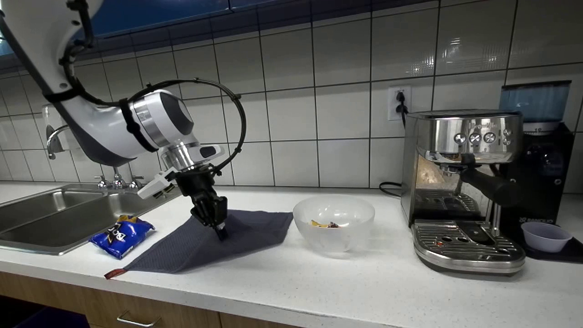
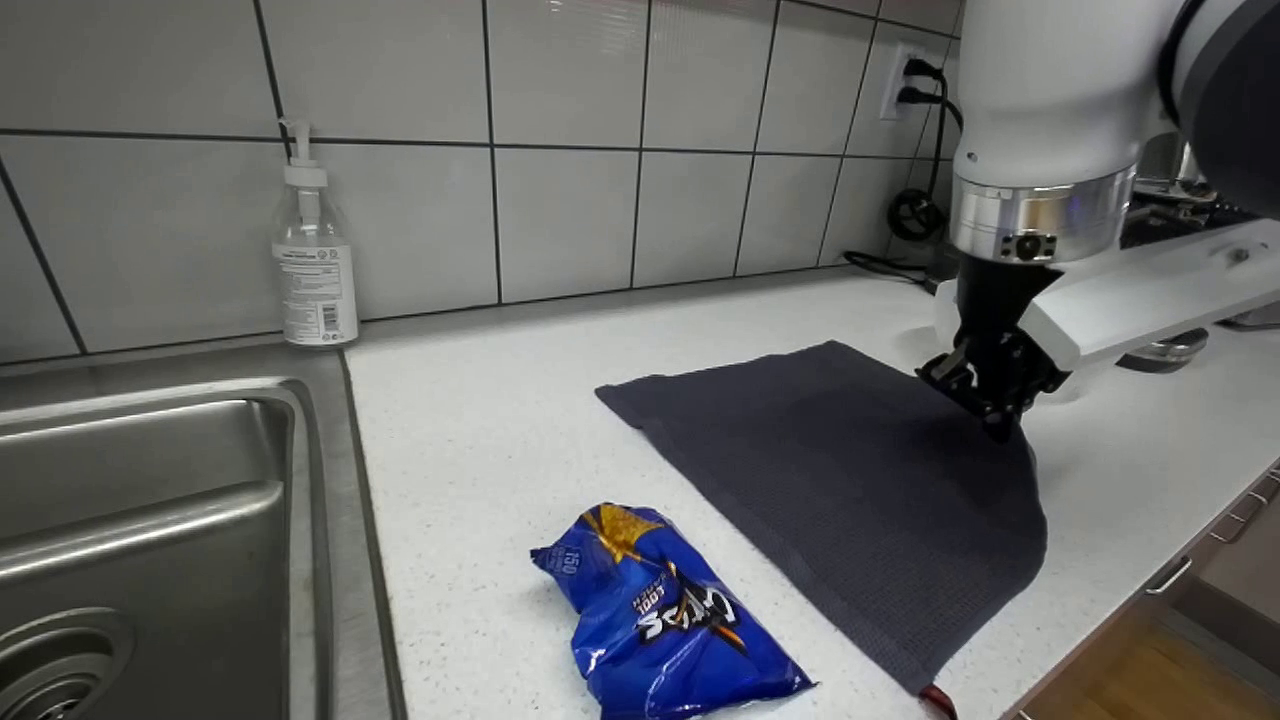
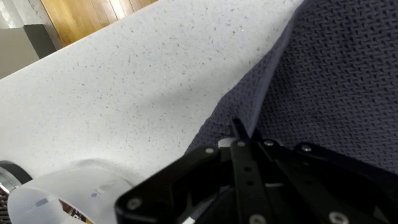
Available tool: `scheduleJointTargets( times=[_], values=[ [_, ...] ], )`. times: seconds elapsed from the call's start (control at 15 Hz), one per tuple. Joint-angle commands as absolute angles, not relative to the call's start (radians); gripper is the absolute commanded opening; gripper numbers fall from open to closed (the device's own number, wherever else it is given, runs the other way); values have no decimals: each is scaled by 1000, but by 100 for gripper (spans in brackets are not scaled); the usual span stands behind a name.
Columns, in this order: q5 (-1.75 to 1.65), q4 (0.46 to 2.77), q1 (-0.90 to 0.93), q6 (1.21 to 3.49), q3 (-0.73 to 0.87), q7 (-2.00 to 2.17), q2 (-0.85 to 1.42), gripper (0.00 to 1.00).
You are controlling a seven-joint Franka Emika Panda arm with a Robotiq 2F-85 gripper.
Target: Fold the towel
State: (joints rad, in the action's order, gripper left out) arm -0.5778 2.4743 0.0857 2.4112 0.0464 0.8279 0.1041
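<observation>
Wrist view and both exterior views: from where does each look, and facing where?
Exterior view: before the counter, facing the tiled wall; much of the arm shows.
Exterior view: near the sink, looking along the counter; arm's lower end shows.
Wrist view: on the arm, looking down at the towel; jaws show, shut on its edge.
Both exterior views share towel, sink and blue bag.

Open worktop [image 1: 364,284] in front of bowl [image 1: 334,241], past it a gap to coffee machine [image 1: 455,196], blue bag [image 2: 670,620] in the way between towel [image 2: 860,480] and sink [image 2: 200,580], tiled wall [image 1: 341,114] behind
</observation>
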Motion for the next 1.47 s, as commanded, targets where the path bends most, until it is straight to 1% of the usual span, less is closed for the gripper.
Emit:
scheduleJointTargets(
  times=[0.0, 1.4],
  values=[
    [-600, 2445, 101, 2404, 19, 858, 101, 1],
    [-558, 2193, 182, 2490, -13, 720, 290, 1]
  ],
)
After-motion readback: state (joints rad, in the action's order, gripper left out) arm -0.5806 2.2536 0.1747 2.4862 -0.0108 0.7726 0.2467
